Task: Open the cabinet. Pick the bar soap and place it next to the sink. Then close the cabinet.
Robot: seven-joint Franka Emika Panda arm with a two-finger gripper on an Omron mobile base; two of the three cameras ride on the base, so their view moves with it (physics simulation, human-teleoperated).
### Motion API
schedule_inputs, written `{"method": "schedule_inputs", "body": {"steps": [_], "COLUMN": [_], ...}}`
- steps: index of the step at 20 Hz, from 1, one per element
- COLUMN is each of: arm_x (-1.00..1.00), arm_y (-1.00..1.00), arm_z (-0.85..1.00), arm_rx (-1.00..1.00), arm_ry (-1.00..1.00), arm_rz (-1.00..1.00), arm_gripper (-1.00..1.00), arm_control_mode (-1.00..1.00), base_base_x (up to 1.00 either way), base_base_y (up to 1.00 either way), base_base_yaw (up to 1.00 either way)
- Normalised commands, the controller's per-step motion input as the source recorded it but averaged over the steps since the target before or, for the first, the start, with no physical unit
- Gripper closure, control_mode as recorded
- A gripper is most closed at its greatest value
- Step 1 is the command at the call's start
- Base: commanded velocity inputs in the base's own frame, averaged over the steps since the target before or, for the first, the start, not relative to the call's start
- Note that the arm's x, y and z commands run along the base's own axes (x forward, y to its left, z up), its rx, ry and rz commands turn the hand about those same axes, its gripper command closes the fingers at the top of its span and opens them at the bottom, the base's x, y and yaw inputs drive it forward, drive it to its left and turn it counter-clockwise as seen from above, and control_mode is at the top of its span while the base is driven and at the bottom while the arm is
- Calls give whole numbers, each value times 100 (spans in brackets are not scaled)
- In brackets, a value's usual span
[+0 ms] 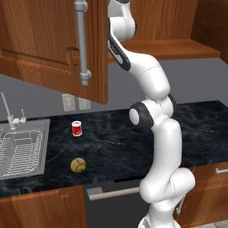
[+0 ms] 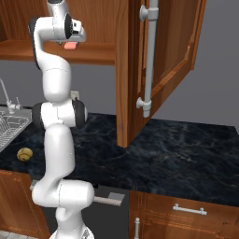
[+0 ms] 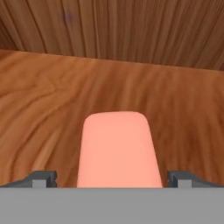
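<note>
- Left base view: the cabinet hangs with its door swung open toward the camera, the grey bar handle running down its face. The white arm rises from the lower right and reaches up into the cabinet opening behind the door edge; its hand is hidden up there.
- On the dark marble counter stand a red can and, nearer the front edge, a round yellow-brown ball, well apart from each other. The sink lies at the left with a wire rack inside and a thin faucet behind it.
- Right base view: the arm bends high at the upper left, the hand at the cabinet shelf. The bar soap shows as a small pink patch just under the hand, at shelf level. The open door juts out at the right of the arm.
- Hand view: the bar soap lies flat on the wooden shelf floor, straight ahead and between the two fingertips. The gripper is spread wide, a tip on either side of the soap with a clear gap to each; it isn't pinching anything.
</note>
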Motion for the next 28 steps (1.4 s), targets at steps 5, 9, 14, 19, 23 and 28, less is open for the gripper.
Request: {"method": "schedule_inputs", "body": {"steps": [5, 9, 14, 19, 23, 28], "arm_x": [0, 0, 0, 0, 0, -1], "arm_y": [0, 0, 0, 0, 0, 0], "arm_z": [-18, -28, -6, 0, 0, 0], "arm_rx": [0, 0, 0, 0, 0, 0], "arm_ry": [0, 0, 0, 0, 0, 0], "arm_rz": [0, 0, 0, 0, 0, 0], "arm_gripper": [-100, -100, -100, 100, 100, 100], "arm_control_mode": [-100, -100, -100, -100, -100, -100], "base_base_x": [0, 0, 0, 0, 0, 0], "base_base_y": [0, 0, 0, 0, 0, 0], "base_base_yaw": [0, 0, 0, 0, 0, 0]}}
